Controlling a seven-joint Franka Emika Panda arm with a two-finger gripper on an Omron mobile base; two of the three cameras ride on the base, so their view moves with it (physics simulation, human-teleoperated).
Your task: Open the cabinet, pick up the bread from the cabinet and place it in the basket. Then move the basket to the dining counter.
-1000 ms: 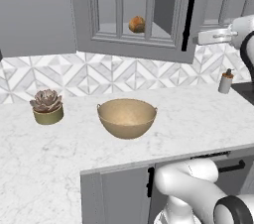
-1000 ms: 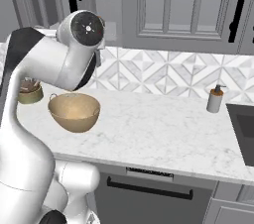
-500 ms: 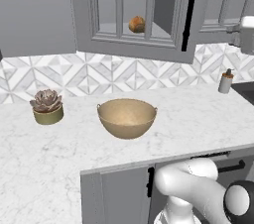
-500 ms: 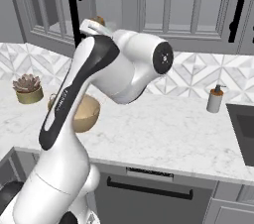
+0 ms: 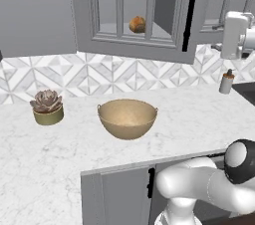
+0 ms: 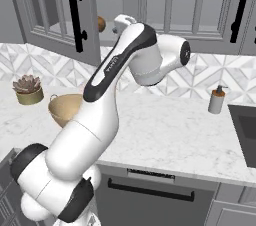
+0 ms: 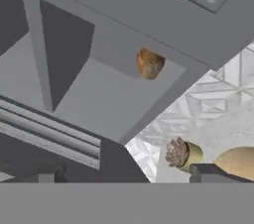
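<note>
The cabinet door (image 5: 144,15) stands swung open, its long black handle (image 5: 189,15) at the free edge. The bread (image 5: 137,24), a small orange-brown roll, sits on the cabinet shelf (image 7: 99,94); it also shows as the bread (image 6: 101,23) and the bread (image 7: 149,63). My gripper (image 7: 126,176) is open and holds nothing. It hangs below and in front of the shelf, apart from the roll, with one fingertip (image 7: 208,172) at the lower right. The tan basket (image 5: 127,118) rests on the marble worktop under the cabinet. The dining counter is out of view.
A potted succulent (image 5: 47,107) stands left of the basket. A soap bottle (image 6: 216,101) stands at the back right, beside a dark sink (image 6: 245,130). The open door juts out over the worktop. A low cabinet (image 5: 119,194) sits below the worktop edge.
The jaws have spread wide. My arm has swung round in front of the open cabinet, so the hand now faces the shelf with the bread. Door, basket and bread have not moved.
</note>
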